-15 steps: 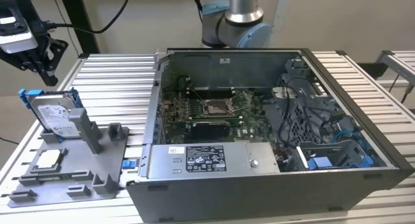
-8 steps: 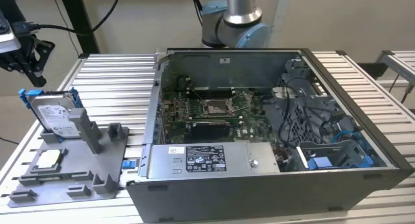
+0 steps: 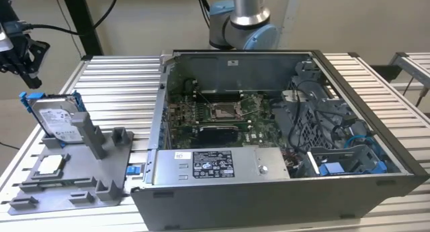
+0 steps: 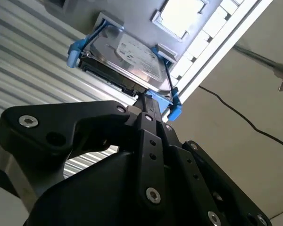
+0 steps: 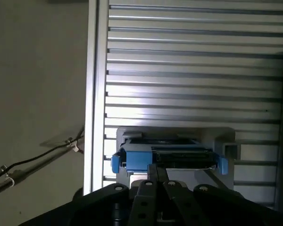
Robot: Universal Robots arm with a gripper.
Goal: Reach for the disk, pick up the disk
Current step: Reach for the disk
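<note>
Reach under way: the gripper (image 3: 32,81) hovers above the disk (image 3: 55,119), upright in a grey holder (image 3: 87,161) at the exterior view's left, jaws seemingly pressed together, so grasping calls for spreading them.

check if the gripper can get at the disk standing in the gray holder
Probably yes. The disk stands upright in the gray holder with its top edge uncovered, and the gripper hangs above it, toward the exterior view's left. Nothing shows between them.
</note>
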